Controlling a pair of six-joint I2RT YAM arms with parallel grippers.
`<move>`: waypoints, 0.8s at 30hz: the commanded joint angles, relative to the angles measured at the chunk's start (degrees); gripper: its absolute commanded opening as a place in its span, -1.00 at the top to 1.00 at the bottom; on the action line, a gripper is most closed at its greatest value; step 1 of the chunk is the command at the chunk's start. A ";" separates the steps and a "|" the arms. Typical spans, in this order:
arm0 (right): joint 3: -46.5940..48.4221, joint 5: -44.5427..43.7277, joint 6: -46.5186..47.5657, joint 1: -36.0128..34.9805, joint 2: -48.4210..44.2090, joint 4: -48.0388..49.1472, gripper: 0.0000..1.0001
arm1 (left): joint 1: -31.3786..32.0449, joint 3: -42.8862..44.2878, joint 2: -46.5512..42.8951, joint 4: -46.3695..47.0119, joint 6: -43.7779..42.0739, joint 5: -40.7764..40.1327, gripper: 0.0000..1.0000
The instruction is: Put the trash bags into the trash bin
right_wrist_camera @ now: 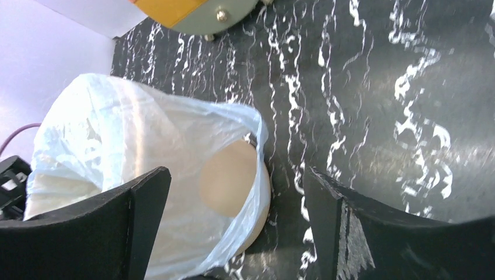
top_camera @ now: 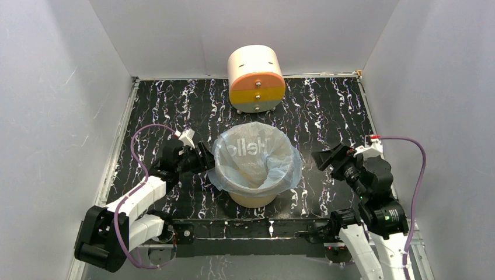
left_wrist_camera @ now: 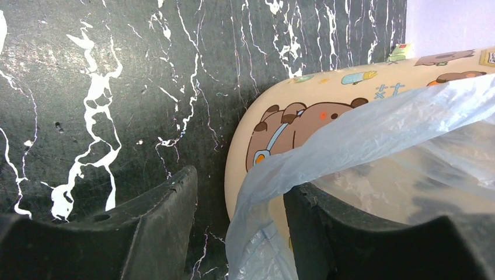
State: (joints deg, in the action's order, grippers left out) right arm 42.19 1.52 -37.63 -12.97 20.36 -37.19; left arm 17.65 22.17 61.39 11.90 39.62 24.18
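A robot lab test cell: plain white panel walls (top_camera: 58, 87) enclosing a black, white-veined marble-patterned surface (top_camera: 327, 116) with two bolted-down arms.

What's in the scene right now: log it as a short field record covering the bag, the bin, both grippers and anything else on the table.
Trash bag: opened, lining the bin, its edge folded out over the rim
Trash bin: upright, mid-table, between the two arms
Left gripper: open, at the bin's left rim, bag edge hanging between its fingers
Right gripper: open, holding nothing, apart from the bin on its right
Other: cream cylinder with orange-yellow front, at the far edge of the table
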 commanded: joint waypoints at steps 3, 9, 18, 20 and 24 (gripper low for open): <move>-3.05 23.92 1.07 0.13 -1.94 -0.28 -0.62 | 0.19 -0.55 -2.05 -0.69 -0.46 0.23 -0.06; -4.37 44.69 10.69 0.09 -3.40 -0.61 -0.36 | 0.18 -0.15 -2.19 -1.45 -0.70 -0.23 -0.06; -6.53 54.01 13.77 0.48 4.13 3.91 -0.32 | 0.17 -0.07 -1.84 -0.79 0.13 -0.53 -0.06; -6.70 53.53 13.13 0.45 5.65 6.82 -0.37 | 0.19 0.28 -1.06 -0.54 0.26 -0.27 -0.06; -7.50 51.42 6.82 0.38 7.33 17.18 -0.41 | 0.14 -0.26 0.43 4.13 4.06 -0.20 -0.06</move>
State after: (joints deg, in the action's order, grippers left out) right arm 35.18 51.66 -26.22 -12.80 26.57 -33.56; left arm 17.65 22.11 60.93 11.00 40.32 24.16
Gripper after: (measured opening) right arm 0.696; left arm 0.531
